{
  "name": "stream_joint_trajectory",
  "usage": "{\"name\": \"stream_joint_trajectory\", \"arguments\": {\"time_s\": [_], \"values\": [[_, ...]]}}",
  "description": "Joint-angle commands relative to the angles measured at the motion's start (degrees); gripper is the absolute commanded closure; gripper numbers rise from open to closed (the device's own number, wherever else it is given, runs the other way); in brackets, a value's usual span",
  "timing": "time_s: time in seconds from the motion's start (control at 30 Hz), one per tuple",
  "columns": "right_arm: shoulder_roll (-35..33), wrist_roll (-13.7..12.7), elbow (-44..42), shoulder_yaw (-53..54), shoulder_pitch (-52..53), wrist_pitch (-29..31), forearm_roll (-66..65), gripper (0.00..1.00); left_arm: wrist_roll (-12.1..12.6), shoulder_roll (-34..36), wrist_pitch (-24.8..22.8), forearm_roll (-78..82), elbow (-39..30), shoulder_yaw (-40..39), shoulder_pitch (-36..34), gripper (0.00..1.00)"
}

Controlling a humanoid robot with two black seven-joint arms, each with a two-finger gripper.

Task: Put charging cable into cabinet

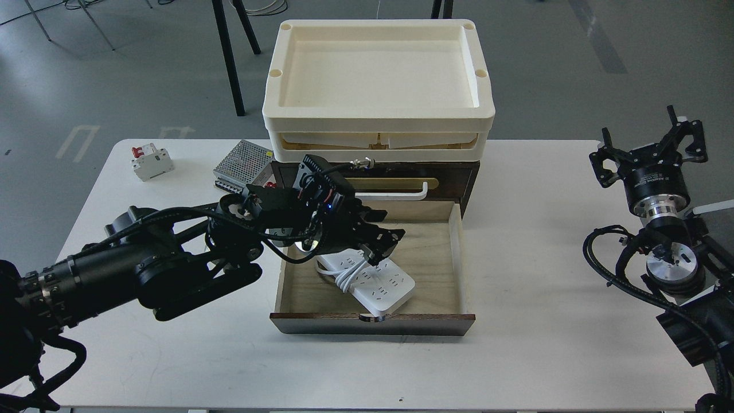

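Observation:
The charging cable [375, 282], a flat white power strip with its cord looped round the middle, lies flat on the floor of the open light wood drawer [438, 252] of the dark brown cabinet [465, 172]. My left gripper [383, 233] hangs just above the strip's far end with its jaws apart and nothing between them. My right gripper [651, 144] stands open and empty above the table's right edge, far from the cabinet.
Two stacked cream trays [375, 123] sit on top of the cabinet. A perforated metal power-supply box [242, 162] and a small white breaker with a red switch [151, 162] lie at the back left of the white table [545, 355]. The white drawer handle [410, 194] shows behind my left wrist.

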Motion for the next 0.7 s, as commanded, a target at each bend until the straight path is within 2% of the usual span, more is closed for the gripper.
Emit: {"name": "stream_joint_trajectory", "arguments": {"time_s": [0.0,0.03,0.1,0.17,0.23,0.37,0.43,0.53,0.67], "values": [[0.0,-0.3,0.0,-0.1,0.0,0.1,0.0,0.00,-5.9,1.0,0.9,-19.9,-4.2,-10.9,0.7,0.00],[0.0,-0.4,0.0,-0.1,0.0,0.1,0.0,0.00,-8.7,1.0,0.7,-28.4,-5.0,-15.3,0.7,0.00],[0.0,-0.4,-0.2,0.0,0.2,0.1,0.0,0.00,-11.0,1.0,-1.8,-46.4,-4.8,-22.5,0.7,0.00],[-0.2,-0.5,-0.6,0.0,0.5,0.1,0.0,0.00,-9.6,1.1,-5.0,-63.2,-3.0,-27.4,0.5,0.00],[-0.3,-0.5,-0.6,0.0,0.6,-0.1,0.0,0.00,-7.8,1.8,-7.4,-73.2,0.5,-31.0,0.3,0.00],[-0.5,-1.1,-1.0,0.1,0.8,-0.1,0.0,0.00,-6.5,3.7,-8.5,-79.1,8.5,-39.8,0.1,0.00],[-0.5,-2.6,-0.9,0.1,0.9,-0.1,0.2,0.00,-6.4,5.2,-8.5,-82.5,12.9,-42.8,0.0,0.00],[-0.5,-5.4,-0.7,0.8,0.9,0.4,0.4,0.01,-5.9,7.8,-8.5,-91.2,21.1,-43.7,0.1,0.00],[-0.5,-6.0,-1.1,0.5,2.4,-0.1,0.2,0.01,-5.4,8.7,-8.5,-100.7,30.5,-43.6,1.7,0.00]]}}
